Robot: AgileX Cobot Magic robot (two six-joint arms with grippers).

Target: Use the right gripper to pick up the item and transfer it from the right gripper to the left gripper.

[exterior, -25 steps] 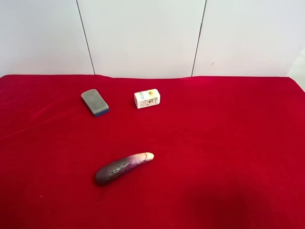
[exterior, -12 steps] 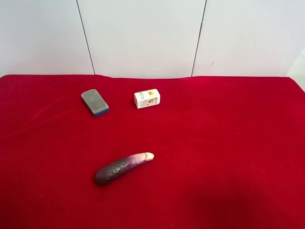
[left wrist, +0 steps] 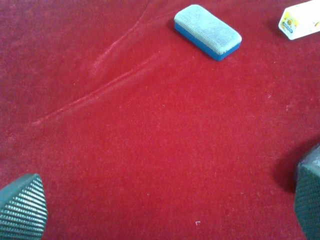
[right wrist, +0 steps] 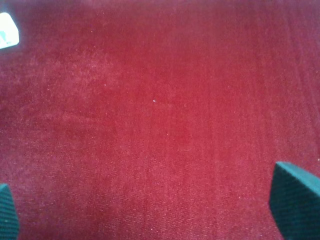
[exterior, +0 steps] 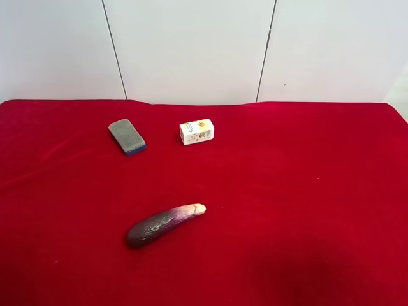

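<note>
The item, a flat grey pad with a blue underside (exterior: pixel 127 136), lies on the red cloth at the back left of the exterior high view. It also shows in the left wrist view (left wrist: pixel 207 31), far ahead of the fingers. My left gripper (left wrist: pixel 165 202) is open and empty over bare cloth, with its fingertips (left wrist: pixel 22 207) wide apart. My right gripper (right wrist: pixel 150 210) is open and empty over bare cloth, and the item is out of its view. Neither arm shows in the exterior high view.
A small white printed box (exterior: pixel 196 131) stands right of the item; it also shows in the left wrist view (left wrist: pixel 300 21) and at an edge of the right wrist view (right wrist: pixel 7 30). A dark purple eggplant (exterior: pixel 162 224) lies nearer the front. Red cloth (exterior: pixel 299 191) covers the table; a white wall stands behind.
</note>
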